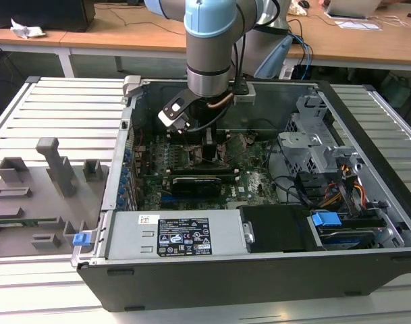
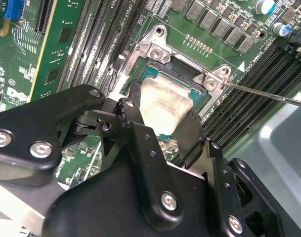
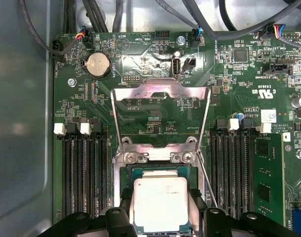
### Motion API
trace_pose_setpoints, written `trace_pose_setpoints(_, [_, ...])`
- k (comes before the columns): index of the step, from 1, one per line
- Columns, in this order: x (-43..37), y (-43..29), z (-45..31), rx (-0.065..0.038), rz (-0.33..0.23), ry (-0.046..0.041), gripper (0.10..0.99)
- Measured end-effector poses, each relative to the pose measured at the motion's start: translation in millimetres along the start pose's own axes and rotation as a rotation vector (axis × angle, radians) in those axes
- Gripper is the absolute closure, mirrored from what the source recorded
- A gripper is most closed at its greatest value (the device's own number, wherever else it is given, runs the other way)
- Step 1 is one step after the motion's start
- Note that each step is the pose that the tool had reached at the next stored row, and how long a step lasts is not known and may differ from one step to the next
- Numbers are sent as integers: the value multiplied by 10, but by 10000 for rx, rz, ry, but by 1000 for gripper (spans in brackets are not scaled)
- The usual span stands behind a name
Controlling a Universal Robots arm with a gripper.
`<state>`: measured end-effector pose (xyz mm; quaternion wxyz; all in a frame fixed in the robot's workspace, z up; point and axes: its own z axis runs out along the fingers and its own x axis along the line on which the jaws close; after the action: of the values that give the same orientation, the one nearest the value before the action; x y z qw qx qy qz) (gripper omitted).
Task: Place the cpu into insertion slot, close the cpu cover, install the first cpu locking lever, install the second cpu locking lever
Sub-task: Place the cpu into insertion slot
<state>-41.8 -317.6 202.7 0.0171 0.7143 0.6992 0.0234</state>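
Cpu (image 3: 160,202) sits pinched by two opposite edges between the black fingers (image 3: 124,200) of the gripper (image 3: 160,210), squarely over the insertion slot (image 3: 140,171). A narrow dark strip of the slot shows past the chip's far edge. I cannot tell whether the chip is resting in the slot or is just above it. In the second wrist view the cpu (image 2: 162,103) has its other two edges free.

Beyond the slot, the cpu cover (image 3: 160,91) stands flipped back on its hinge, its window open to the green board (image 3: 66,108), so the room over the slot is unobstructed. A thin locking lever (image 3: 207,180) runs just beside the slot, apart from the fingers. Long black memory slots (image 3: 81,173) flank the slot on both sides, near its rim. In the exterior view the gripper (image 1: 210,145) reaches down inside the open computer case (image 1: 259,287).
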Motion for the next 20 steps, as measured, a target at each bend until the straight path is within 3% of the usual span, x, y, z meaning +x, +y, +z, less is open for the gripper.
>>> trace_pose_setpoints(5, [0,0,3,-3,-1,3,549])
trace_pose_setpoints(6, [0,0,3,-2,0,2,482])
trace_pose_setpoints(15, [0,1,-11,0,7,12,482])
trace_pose_setpoints(17, [0,1,-11,0,10,11,502])
trace_pose_setpoints(18, [0,1,-10,-1,12,12,573])
trace_pose_setpoints(20, [0,1,-10,-1,18,12,573])
